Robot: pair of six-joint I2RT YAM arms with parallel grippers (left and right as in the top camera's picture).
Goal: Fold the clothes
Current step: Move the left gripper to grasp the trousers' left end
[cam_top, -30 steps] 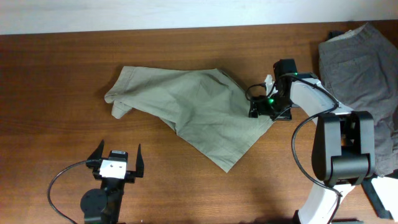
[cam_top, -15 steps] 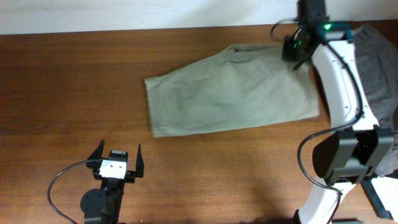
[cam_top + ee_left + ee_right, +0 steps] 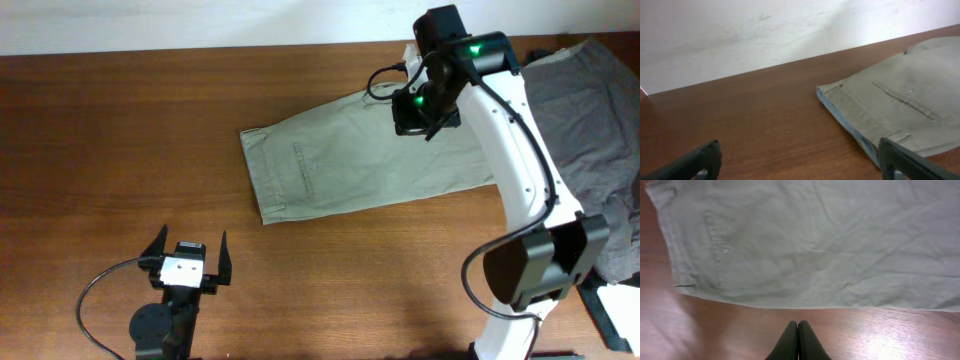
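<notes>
A pair of khaki shorts (image 3: 370, 160) lies flat on the wooden table (image 3: 100, 150), waistband to the left, back pocket facing up. It also fills the top of the right wrist view (image 3: 805, 240) and shows at the right of the left wrist view (image 3: 900, 110). My right gripper (image 3: 425, 112) hovers above the shorts' upper right part. Its fingers (image 3: 798, 330) are pressed together with nothing between them. My left gripper (image 3: 190, 243) rests near the front left of the table, open and empty, its fingers (image 3: 695, 160) spread wide, short of the waistband.
A heap of grey clothes (image 3: 590, 90) lies at the right edge of the table, partly under the right arm (image 3: 520, 170). The table's far edge meets a white wall (image 3: 765, 35). Bare wood lies left of the shorts.
The right gripper pulled the crumpled shorts out flat toward the back right, let go and shut, and now sits further left over the cloth. The left arm has not moved.
</notes>
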